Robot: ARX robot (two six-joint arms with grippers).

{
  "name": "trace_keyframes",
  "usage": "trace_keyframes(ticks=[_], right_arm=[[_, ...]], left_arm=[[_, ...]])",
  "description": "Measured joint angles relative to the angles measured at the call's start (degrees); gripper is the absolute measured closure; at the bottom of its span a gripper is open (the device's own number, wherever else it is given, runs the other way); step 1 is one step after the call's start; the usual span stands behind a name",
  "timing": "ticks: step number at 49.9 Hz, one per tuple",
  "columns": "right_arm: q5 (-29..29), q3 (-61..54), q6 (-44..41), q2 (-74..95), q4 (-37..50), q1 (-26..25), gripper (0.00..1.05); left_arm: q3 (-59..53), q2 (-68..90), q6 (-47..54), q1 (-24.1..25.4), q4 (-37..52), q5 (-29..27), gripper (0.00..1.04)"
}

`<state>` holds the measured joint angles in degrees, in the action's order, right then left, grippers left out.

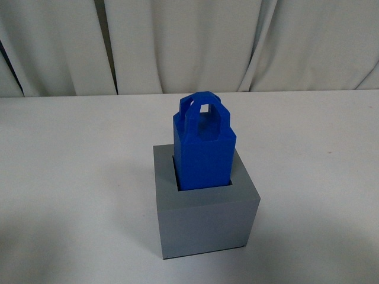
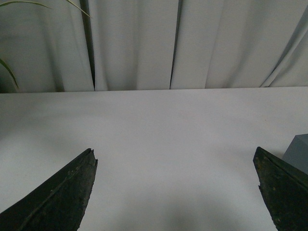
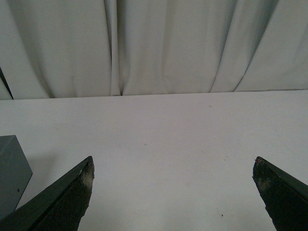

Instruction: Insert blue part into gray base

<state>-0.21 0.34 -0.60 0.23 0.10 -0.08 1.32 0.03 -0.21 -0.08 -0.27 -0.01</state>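
Observation:
The blue part stands upright in the square recess of the gray base in the middle of the white table in the front view; its loop handle sticks up above the cube. Neither arm shows in the front view. My left gripper is open and empty over bare table, with a corner of the gray base just beyond one finger. My right gripper is open and empty, with a corner of the gray base beside one finger.
The white table spreads to all sides of the base. White curtains hang behind the table's far edge. A green plant leaf shows at the curtain in the left wrist view.

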Motion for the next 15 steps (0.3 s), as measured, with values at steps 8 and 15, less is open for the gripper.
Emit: trace_keyframes(ticks=[8,15], right_arm=[[0.0,0.0,0.0,0.0,0.0,0.0,0.07],[0.0,0.0,0.0,0.0,0.0,0.0,0.07]], left_arm=[[0.0,0.0,0.0,0.0,0.0,0.0,0.06],[0.0,0.0,0.0,0.0,0.0,0.0,0.06]])
